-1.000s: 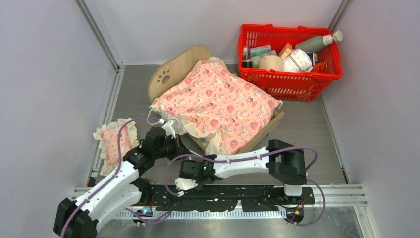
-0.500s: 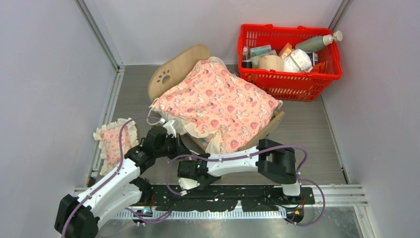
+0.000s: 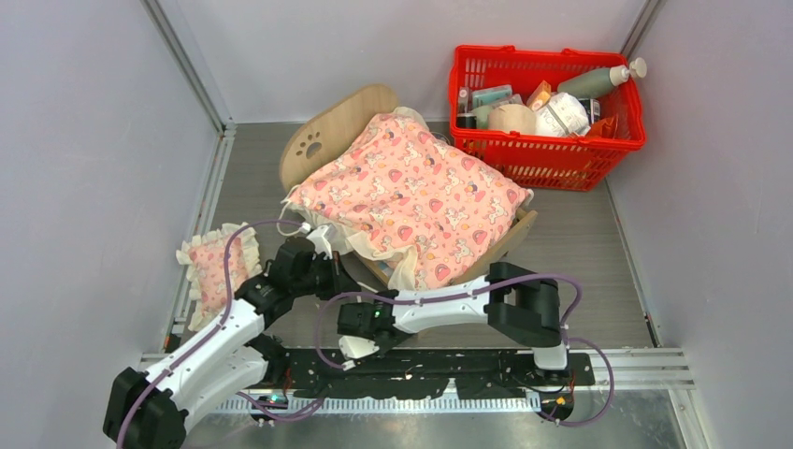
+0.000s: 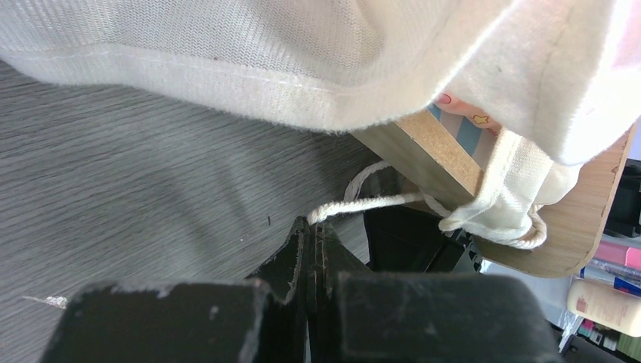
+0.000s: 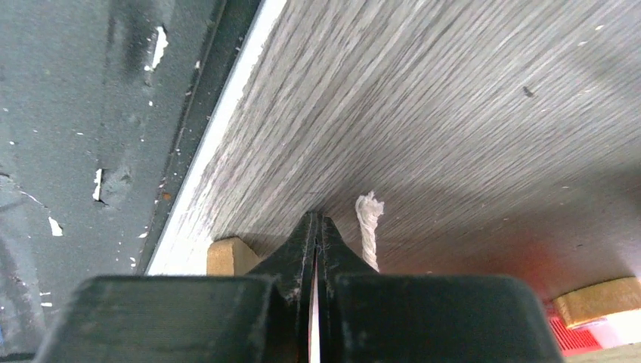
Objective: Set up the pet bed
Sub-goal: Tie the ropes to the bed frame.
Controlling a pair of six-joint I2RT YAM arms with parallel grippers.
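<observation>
Left wrist view: the left gripper (image 4: 310, 231) is squeezed closed, a white string (image 4: 370, 203) touching its tips; the light plywood pet bed (image 4: 423, 147) with blue-striped mattress sits just beyond them. The right gripper (image 5: 316, 227) is closed too, holding nothing

Bed (image 3: 329, 123): pale plywood, paw-print cutout in headboard. Mattress (image 4: 462, 130): blue and white stripes, just a sliver showing. Blanket (image 3: 411, 192): pink, hearts and small white animals, cream frill. Pillow (image 3: 213, 269): pink print, cream frill. Basket (image 3: 561, 161): red. Cord (image 4: 363, 203): white. Table (image 3: 598, 243): grey wood-grain. My arms (image 3: 220, 341): white shells, black joints, purple cables. My left gripper (image 4: 308, 227), right gripper (image 5: 316, 221): black, scuffed pale.
</observation>
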